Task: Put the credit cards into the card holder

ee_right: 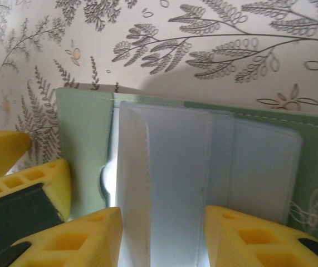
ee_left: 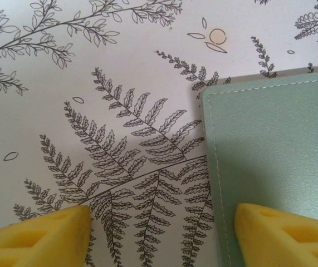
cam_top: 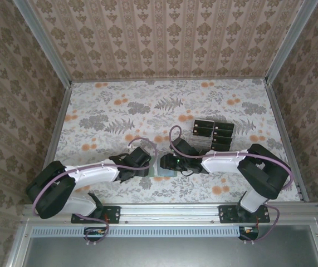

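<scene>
Your left gripper (ee_left: 161, 219) stands open, one finger on the table (ee_left: 120, 67) and the other on the card holder (ee_left: 275, 144) edge. Your right gripper (ee_right: 161, 222) is open over its clear sleeves (ee_right: 164, 161). Beyond, to the right, the credit cards (cam_top: 213, 133) sit close together.

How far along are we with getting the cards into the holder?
Early. Done: the card holder lies open, clear sleeves showing. In hand: the left gripper has one finger over its cover; the right gripper straddles a sleeve, jaws apart. Left: the credit cards lie beyond the grippers; visible sleeves look empty.
</scene>
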Robot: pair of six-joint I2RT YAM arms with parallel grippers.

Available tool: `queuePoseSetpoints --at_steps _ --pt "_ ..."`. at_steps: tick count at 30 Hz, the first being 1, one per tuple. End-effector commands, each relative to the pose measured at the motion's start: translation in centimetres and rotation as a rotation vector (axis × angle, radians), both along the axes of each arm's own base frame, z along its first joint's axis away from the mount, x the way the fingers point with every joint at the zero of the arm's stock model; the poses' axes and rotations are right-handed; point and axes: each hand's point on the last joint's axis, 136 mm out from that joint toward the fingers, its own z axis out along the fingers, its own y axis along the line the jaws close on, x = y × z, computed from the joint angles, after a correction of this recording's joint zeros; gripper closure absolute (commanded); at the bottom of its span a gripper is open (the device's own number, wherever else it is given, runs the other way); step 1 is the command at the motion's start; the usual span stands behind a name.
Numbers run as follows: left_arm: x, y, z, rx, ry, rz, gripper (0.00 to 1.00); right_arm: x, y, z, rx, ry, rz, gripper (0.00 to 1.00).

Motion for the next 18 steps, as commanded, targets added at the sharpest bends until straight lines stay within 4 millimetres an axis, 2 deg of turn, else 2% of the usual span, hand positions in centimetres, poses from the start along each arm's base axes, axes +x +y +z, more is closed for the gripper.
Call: queuePoseSetpoints --at_steps 1,18 --pt "-0.6 -0.2 -1.4 -0.006 0.031 0.002 0.30 -0.1 1.0 -0.1 0.058 0.031 0.013 0.57" --pt "-0.2 0.9 0.9 -0.083 -0.059 0.061 0.30 0.7 3.4 2.0 0.131 0.040 0.027 0.57"
